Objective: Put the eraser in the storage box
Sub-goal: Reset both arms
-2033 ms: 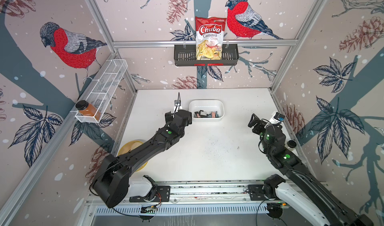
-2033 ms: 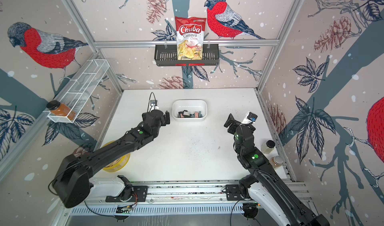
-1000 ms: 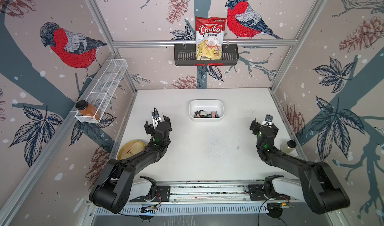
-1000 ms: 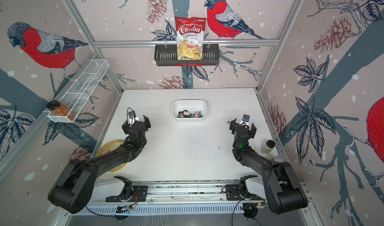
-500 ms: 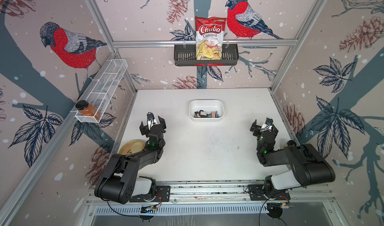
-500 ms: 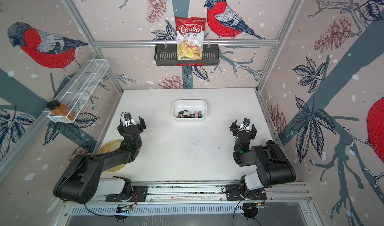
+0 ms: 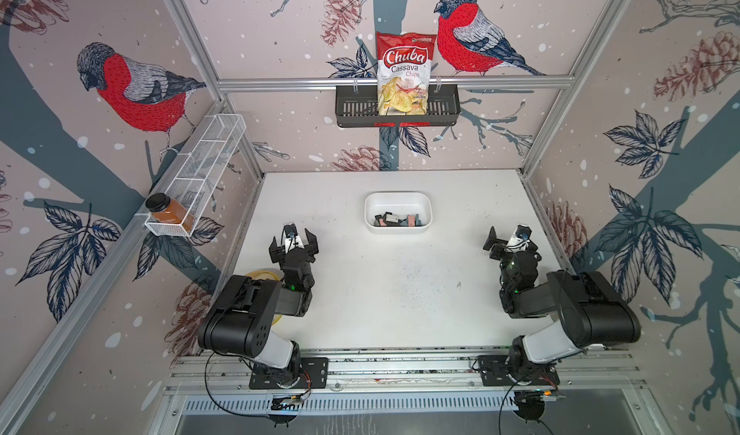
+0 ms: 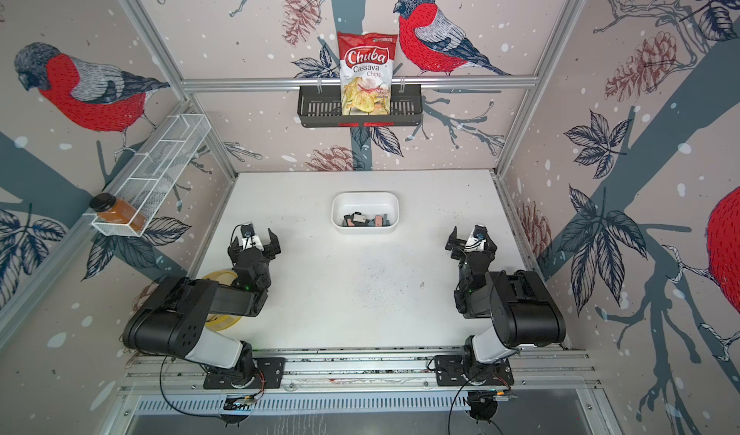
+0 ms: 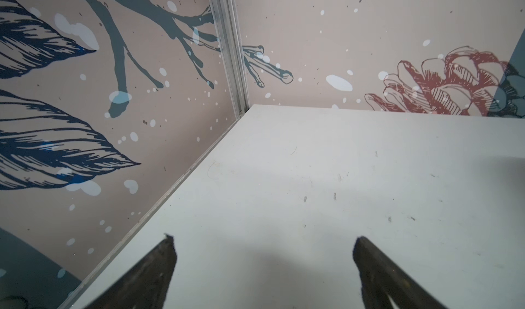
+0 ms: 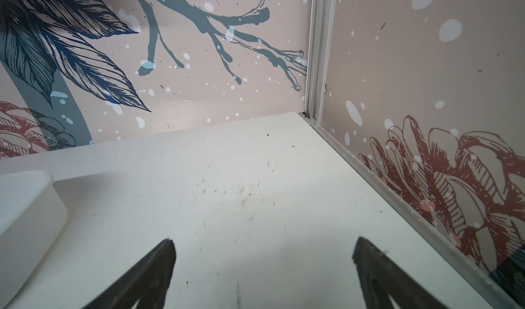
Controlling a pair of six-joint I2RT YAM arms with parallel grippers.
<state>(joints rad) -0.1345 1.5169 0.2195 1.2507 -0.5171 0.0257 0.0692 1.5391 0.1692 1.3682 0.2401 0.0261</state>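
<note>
The smooth plastic storage box with rounded corners is white. The small erasers in it are black, pink and grey. The flat table is white with tiny dark specks. The walls are pale pink with red-and-grey birds, dark blue leaves and white dots.

This room is bright, and the light is soft and even all over. The white table shines a little, but there is no hard glare. Shadows are pale and fuzzy. One lies beside the box in the right wrist view. In both top views the straight posts lean outward near the edges. In both wrist views the dark fingers close to the lens look blurry, but the walls look sharp.
</note>
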